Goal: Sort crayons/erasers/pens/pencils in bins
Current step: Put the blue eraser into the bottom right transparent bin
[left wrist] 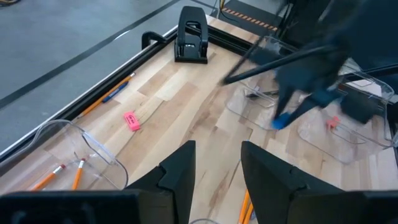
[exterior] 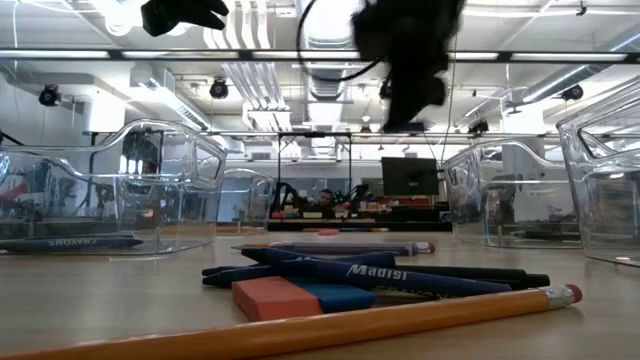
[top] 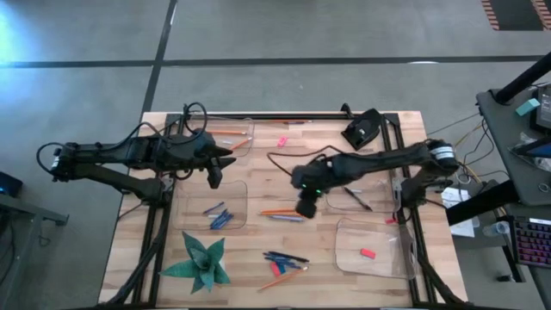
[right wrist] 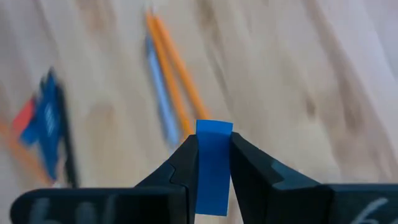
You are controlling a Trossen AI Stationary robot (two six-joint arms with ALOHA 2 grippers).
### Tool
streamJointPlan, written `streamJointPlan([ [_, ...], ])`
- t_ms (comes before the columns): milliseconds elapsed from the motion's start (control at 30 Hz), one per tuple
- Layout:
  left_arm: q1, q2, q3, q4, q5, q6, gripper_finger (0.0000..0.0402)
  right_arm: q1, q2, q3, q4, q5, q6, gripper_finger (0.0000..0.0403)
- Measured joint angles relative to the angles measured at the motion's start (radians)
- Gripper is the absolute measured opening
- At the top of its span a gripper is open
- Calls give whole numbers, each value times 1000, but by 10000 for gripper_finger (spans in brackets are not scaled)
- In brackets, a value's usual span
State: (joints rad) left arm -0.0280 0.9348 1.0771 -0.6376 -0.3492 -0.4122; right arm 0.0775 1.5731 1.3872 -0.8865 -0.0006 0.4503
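Right gripper (right wrist: 214, 163) clamps a blue eraser (right wrist: 214, 167) above the table (top: 258, 146). Left gripper (left wrist: 216, 167) hangs partly open, empty.

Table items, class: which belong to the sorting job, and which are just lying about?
Job:
pencils
pens
crayons
pink eraser
blue eraser, held in the right gripper
bins

Lying about:
green leafy plant
black hole punch

Bright, even overhead light; glare off ceiling lamps (exterior: 120, 12). Motion blur across right wrist view; foreground pencil (exterior: 300, 330) soft.
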Motion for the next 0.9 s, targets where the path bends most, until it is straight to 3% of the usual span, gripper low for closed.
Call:
streamJointPlan([
  [167,0,0,-5,-1,0,0,115,130,-94,-23,-146,0,190,72],
  [500,0,0,-6,0,0,1,115,441,-138,-111,-157,7,659,72],
  [700,0,0,-6,0,0,2,115,537,-132,-178,-157,-28,811,72],
  [900,0,0,-6,0,0,1,115,549,-137,-273,-149,-129,904,71],
])
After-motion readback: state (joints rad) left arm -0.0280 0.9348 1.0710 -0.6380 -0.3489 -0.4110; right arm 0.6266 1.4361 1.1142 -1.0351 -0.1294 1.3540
